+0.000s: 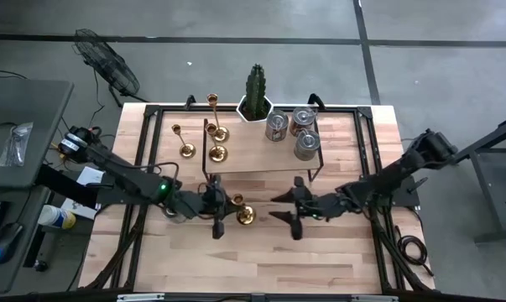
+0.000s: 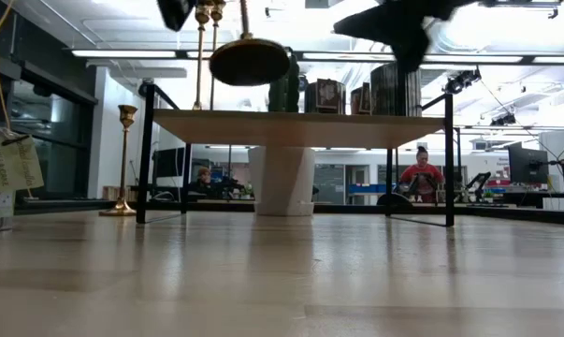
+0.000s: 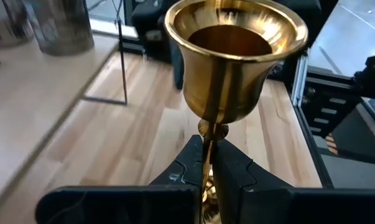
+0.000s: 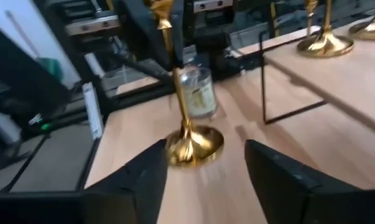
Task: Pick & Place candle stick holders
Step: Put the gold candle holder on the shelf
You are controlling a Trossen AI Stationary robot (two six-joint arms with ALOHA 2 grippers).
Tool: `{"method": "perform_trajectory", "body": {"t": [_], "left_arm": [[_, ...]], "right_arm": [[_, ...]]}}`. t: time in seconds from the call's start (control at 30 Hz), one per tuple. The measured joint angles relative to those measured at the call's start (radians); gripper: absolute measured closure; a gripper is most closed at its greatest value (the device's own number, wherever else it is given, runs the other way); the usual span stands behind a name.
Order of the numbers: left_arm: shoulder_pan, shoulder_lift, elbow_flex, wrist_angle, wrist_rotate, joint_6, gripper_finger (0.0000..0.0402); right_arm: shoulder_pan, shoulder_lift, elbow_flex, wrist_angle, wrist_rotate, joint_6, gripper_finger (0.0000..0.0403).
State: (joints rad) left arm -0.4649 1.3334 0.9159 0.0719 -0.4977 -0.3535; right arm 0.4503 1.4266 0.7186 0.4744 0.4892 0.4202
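Both arms are matte black and jointed, the left arm (image 1: 131,183) showing a small green light.

A: Lighting's even from above in the high view; the table (image 1: 261,243) is bright, with only soft, short shadows under the arms.

B: The low view is backlit. Ceiling strip lights (image 2: 291,56) glare white, so the shapes hanging at the top go to dark silhouettes, and the near tabletop is out of focus.

A: In the left wrist view the candle stick holder (image 3: 236,59) is sharp, with streaky highlights on its cup. The background is soft.

B: The right wrist view is smeared with motion blur throughout.
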Motion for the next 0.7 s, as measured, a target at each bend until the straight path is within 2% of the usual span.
{"method": "perform_trajectory", "body": {"t": [0.13, 0.3, 0.7], "left_arm": [[0.028, 0.000, 0.027, 0.000, 0.020, 0.017, 0.0394], [0.048, 0.000, 0.049, -0.022, 0.020, 0.017, 0.0394], [0.046, 0.000, 0.050, -0.021, -0.008, 0.017, 0.0394]], "right_arm": [[-0.055, 0.072, 0.095, 0.002, -0.035, -0.042, 0.0177], [-0.110, 0.139, 0.180, 0.000, -0.107, -0.085, 0.0174], [-0.172, 0.179, 0.242, -0.006, -0.247, -0.074, 0.0174]]}}
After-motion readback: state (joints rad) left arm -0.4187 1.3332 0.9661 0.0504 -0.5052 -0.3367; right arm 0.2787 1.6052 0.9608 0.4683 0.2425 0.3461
